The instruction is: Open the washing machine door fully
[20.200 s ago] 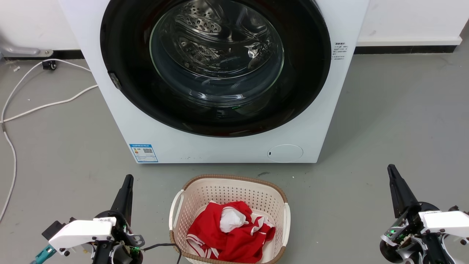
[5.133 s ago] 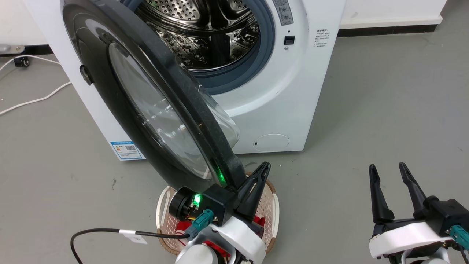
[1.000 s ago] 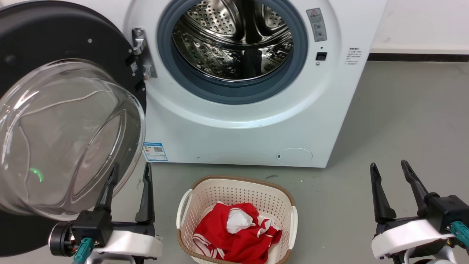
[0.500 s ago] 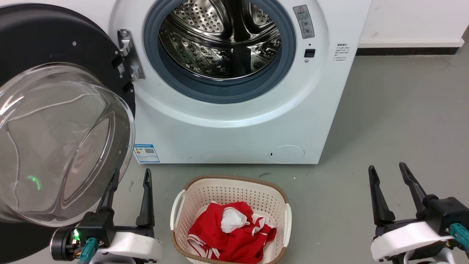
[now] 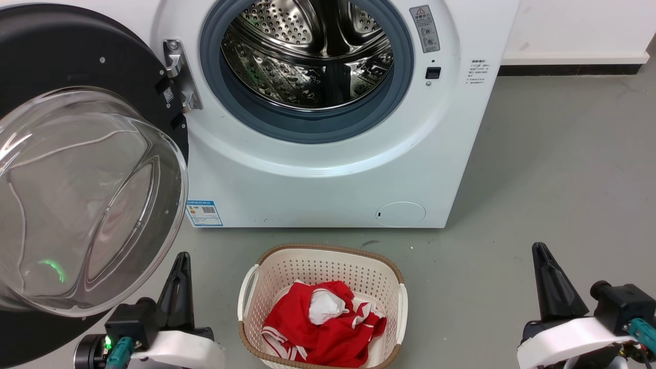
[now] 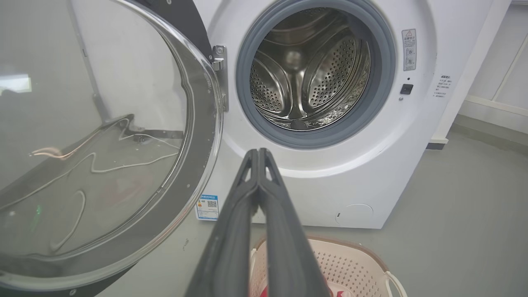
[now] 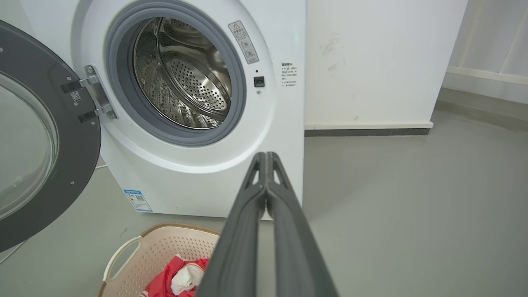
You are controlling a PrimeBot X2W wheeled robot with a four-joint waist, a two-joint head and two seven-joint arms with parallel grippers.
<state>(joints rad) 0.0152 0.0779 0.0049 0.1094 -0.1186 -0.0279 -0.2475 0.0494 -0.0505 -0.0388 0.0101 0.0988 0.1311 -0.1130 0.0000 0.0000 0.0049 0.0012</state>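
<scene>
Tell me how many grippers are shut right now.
2. The left gripper is at the lower left of the head view, beside the washing machine door. The right gripper is at the lower right, over the floor. Each wrist view shows its fingers pressed together.

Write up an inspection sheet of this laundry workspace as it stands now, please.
Surface: grey floor, a few small marks.
Job's things: washing machine door stands wide open to the left of the hinge; washing machine drum exposed, nothing seen inside.
Clutter: laundry basket in front of the machine, holding red and white cloth.
Grippers: left gripper shut, holding nothing, low beside the door; right gripper shut, holding nothing.
Cables: pale cable on the floor, seen through the door glass.
Surroundings: white wall with dark skirting.
</scene>
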